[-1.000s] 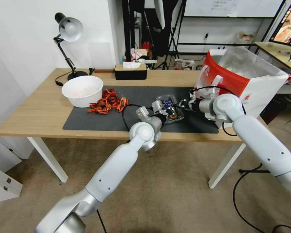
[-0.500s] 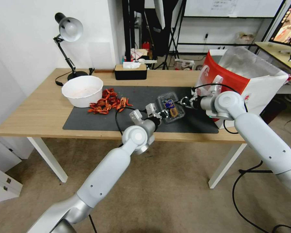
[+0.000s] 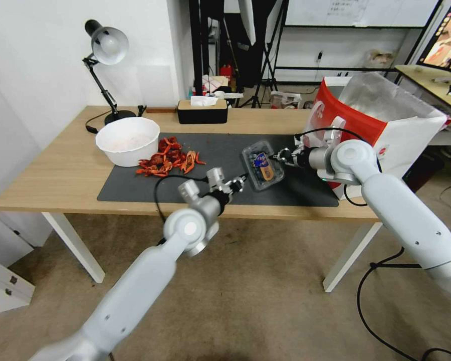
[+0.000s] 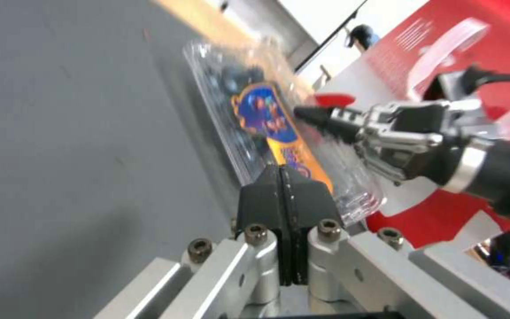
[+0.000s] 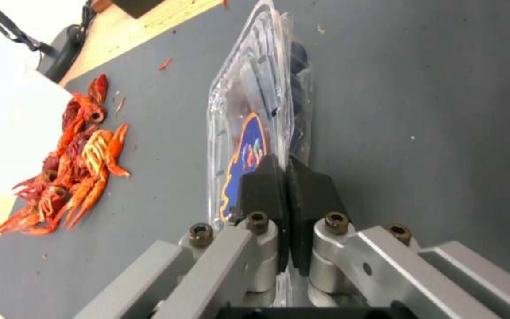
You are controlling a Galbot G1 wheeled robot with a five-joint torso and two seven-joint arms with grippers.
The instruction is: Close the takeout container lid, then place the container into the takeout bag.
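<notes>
head view has the takeout container (image 3: 263,166) lying on the dark mat (image 3: 135,188), lid (image 3: 261,161) down over the blueberries, its coloured label up. the right tool (image 3: 277,156) is at the container's edge on the bag side; in the right wrist view its fingers (image 5: 284,186) are pressed together, and a thin flange of clear plastic seems caught between them, so i judge it clamped on the container's rim. the left tool (image 3: 240,181) is just off the near corner, fingers together on nothing, apart from the box.

risks, as i judge them: the hold is only on a thin, slippery rim, so a lift could let the box swing, slip out or pop the lid and spill berries. the takeout bag (image 3: 381,120) stands right beside it at the table's end, partly over the edge; a nudge from the right arm could tip or fold it, and its strap handles (image 3: 335,125) could snag the wrist.

the wooden table (image 3: 50,170) also carries a white bowl (image 3: 128,140), a heap of red crayfish shells (image 3: 168,158), a desk lamp (image 3: 105,60) and a tissue box (image 3: 202,110). behind are stands, shelving and clutter; a beige floor below.
</notes>
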